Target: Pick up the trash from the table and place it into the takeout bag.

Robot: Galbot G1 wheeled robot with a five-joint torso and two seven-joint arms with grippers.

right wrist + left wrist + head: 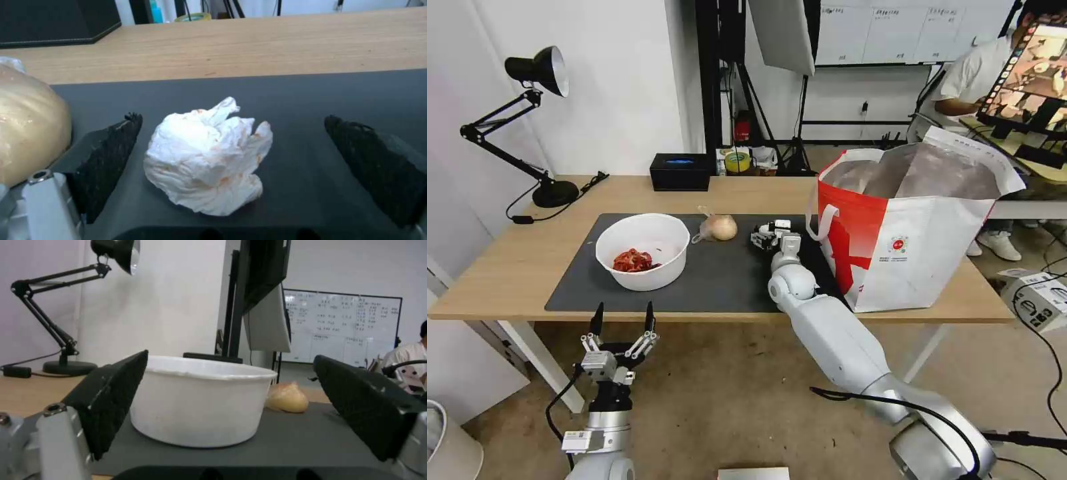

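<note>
On the table (514, 273), the dark mat (720, 280) holds a white bowl (642, 251) with red scraps and a clear bag with a yellowish lump (720, 228). My right gripper (766, 237) rests low on the mat, left of the takeout bag (914, 247). In the right wrist view it (233, 118) stands open around the crumpled tissue (206, 160), its fingers not touching it, with the lump (26, 133) beside it. My left gripper (622, 321) hangs open above table height near the table's front edge. The left wrist view faces the bowl (200, 403) between its open fingers (111, 400).
A black rectangular box (680, 171) sits at the table's back edge, and a black desk lamp (537, 133) stands at the back left corner. The takeout bag stands open at the table's right end. A white box (1040, 297) lies on the floor to the right.
</note>
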